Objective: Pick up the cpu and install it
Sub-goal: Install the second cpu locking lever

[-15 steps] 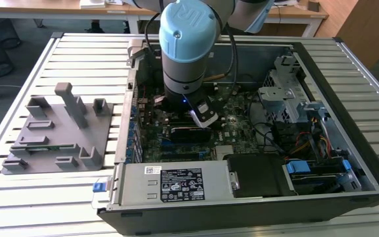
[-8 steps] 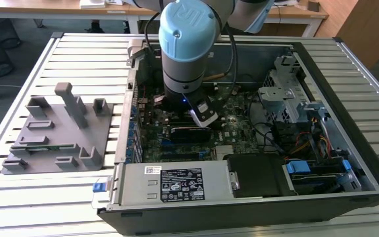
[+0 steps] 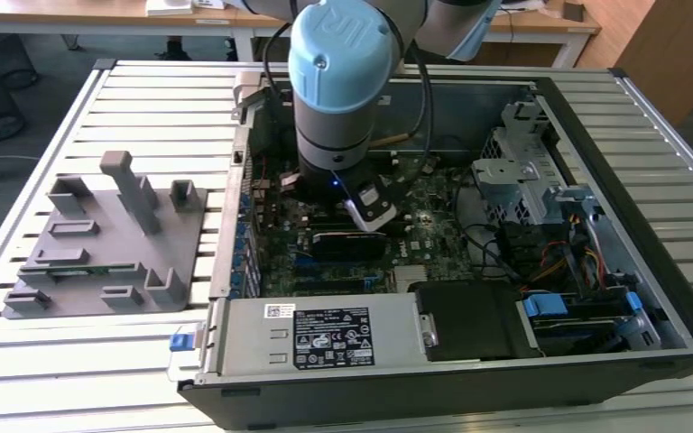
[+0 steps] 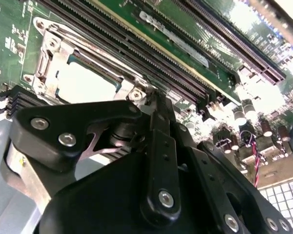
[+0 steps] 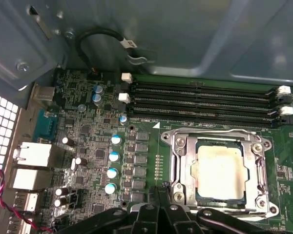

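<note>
Cpu: pale, matt metal top, faintly smudged. Socket frame: bright, glossy metal. Motherboard: green, semi-gloss board. Fingers: black, matt, probably plastic, with shiny screws. Fixture: grey matt plastic. Tabletop: ribbed pale metal.

The tool hides part of the socket frame.

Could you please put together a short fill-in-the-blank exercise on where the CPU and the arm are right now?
1. The cpu lies inside the metal-rimmed ____ on the motherboard.
2. The gripper is down inside the open computer ____.
3. The grey plastic fixture sits on the slatted table, ____ the case.
4. Beside the socket run long dark memory ____.

Missing words: socket; case; outside; slots
</note>
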Motion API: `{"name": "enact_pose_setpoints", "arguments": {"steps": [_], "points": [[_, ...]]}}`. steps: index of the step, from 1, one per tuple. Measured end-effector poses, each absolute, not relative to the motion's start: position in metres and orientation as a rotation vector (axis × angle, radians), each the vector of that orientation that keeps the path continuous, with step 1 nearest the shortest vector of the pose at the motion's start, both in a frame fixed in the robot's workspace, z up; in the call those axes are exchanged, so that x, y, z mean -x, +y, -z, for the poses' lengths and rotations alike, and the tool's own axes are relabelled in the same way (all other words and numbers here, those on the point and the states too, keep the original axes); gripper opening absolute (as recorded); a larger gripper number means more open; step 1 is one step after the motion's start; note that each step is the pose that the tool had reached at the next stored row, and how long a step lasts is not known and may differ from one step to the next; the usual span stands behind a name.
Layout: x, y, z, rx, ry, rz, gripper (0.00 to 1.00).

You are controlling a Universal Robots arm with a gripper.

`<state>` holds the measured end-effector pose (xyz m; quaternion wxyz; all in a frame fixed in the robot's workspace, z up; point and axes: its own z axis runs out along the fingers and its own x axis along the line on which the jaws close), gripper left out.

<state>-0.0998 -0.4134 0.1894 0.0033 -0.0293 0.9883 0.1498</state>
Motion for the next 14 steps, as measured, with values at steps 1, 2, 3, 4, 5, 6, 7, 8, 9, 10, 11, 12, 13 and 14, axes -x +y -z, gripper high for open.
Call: {"name": "enact_pose_setpoints", "arguments": {"steps": [1, 2, 3, 4, 5, 6, 7, 8, 9, 10, 11, 12, 13, 14], "points": [[0.100, -0.413, -0.190, 0.092, 3.098, -0.470, 0.11], [0.100, -0.414, -0.190, 0.092, 3.098, -0.469, 0.11], [0.100, -0.414, -0.191, 0.092, 3.098, -0.469, 0.11], [0.100, -0.413, -0.192, 0.092, 3.098, -0.470, 0.11], [0.100, -0.413, -0.194, 0.092, 3.098, -0.470, 0.11], [0.100, -0.413, -0.195, 0.092, 3.098, -0.470, 0.11], [0.100, -0.413, -0.197, 0.092, 3.098, -0.470, 0.11], [0.100, -0.413, -0.200, 0.092, 3.098, -0.470, 0.11], [0.100, -0.413, -0.202, 0.092, 3.098, -0.470, 0.11], [0.100, -0.413, -0.203, 0.092, 3.098, -0.470, 0.11], [0.100, -0.413, -0.204, 0.092, 3.098, -0.470, 0.11], [0.100, -0.413, -0.204, 0.092, 3.098, -0.470, 0.11], [0.100, -0.413, -0.205, 0.092, 3.098, -0.470, 0.11], [0.100, -0.413, -0.205, 0.092, 3.098, -0.470, 0.11]]}}
